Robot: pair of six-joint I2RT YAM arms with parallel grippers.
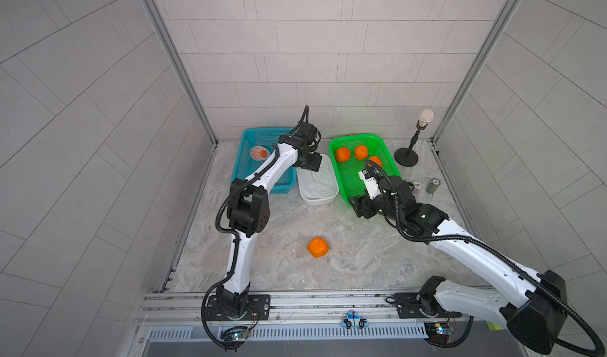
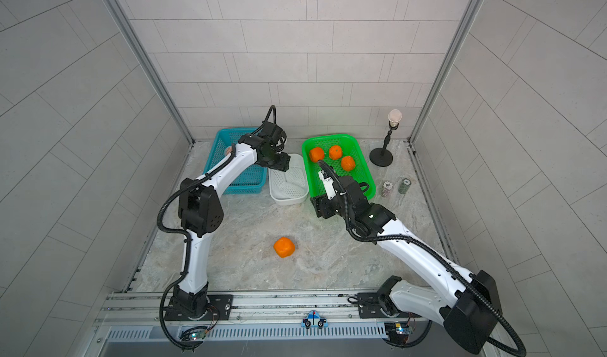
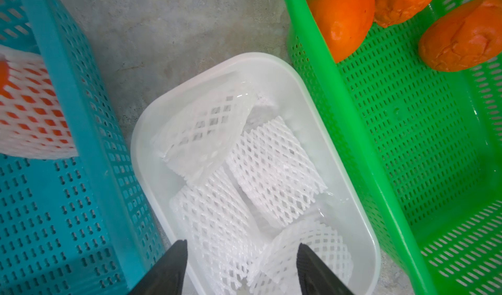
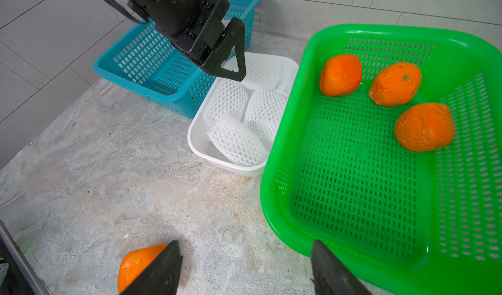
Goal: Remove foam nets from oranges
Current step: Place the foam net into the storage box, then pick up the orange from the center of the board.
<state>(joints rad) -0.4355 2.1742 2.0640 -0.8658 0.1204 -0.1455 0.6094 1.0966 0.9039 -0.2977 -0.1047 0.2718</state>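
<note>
Nets (image 3: pixel 274 168) in tub (image 3: pixel 255 55) | left claw (image 3: pixel 241 244) agape — empty | right-arm label (image 1: pixel 370 184) (print unreadable)

Empty foam nets (image 3: pixel 274 168) in tub (image 3: pixel 307 103), bare oranges (image 4: pixel 340 75) — two oranges (image 1: pixel 258 153) netted

Bench (image 4: pixel 108 171): stone-look slab, mottled grey-beige, matt, slightly rough. Green basket (image 4: pixel 353 185): glossy perforated plastic. Blue basket (image 3: pixel 81 117): perforated plastic, duller sheen. White tub (image 3: pixel 148 155): smooth, semi-translucent plastic, faint gloss. Foam nets (image 3: pixel 274 171): soft white foam mesh, matt. Oranges (image 4: pixel 341 75): wrinkled, dimpled peel, mild shine. Left claw (image 3: pixel 241 244), right claw (image 4: pixel 245 242): matt black plastic. Front rail (image 1: pixel 295 301): brushed metal. Walls (image 1: pixel 328 59): matt grey tile-look panels.
</note>
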